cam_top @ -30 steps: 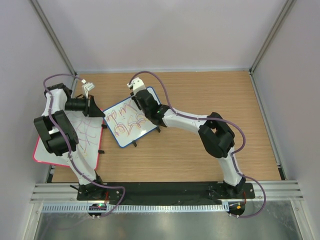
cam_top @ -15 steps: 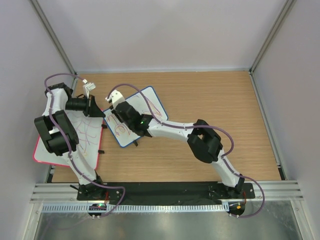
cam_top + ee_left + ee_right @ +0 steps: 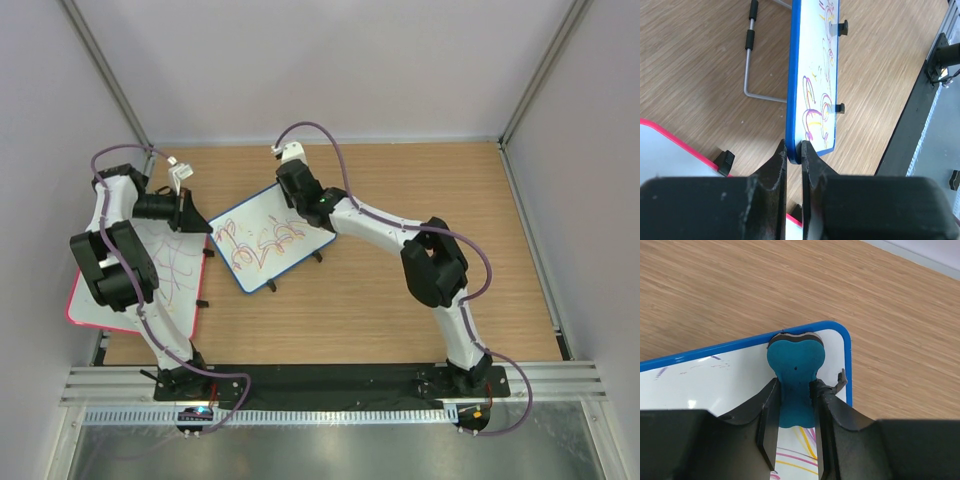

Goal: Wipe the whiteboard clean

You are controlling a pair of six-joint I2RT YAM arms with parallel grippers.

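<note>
Grey panel walls enclose a wood-grain tabletop (image 3: 400, 300) where two robot arms work on a small blue-framed whiteboard (image 3: 268, 242). It sits left of centre, toward the table's far edge, with its face tilted up on a wire stand (image 3: 747, 40) and small black feet (image 3: 840, 107). Red, purple and yellow marker loops cover much of the white surface, none of them legible as words. The left gripper (image 3: 794, 150) has its jaws pinched nearly together on the frame's edge at the board's left corner. The right gripper (image 3: 794, 385) has its jaws closed on the stem of a teal eraser (image 3: 795, 357), whose rounded head is pressed against the board at its far corner, just inside the blue frame. A strip of clean white lies beside the eraser. A larger pink-framed whiteboard (image 3: 175, 265) with purple scribbles lies flat along the table's left edge, reaching toward the near-left corner, partly under the left arm
</note>
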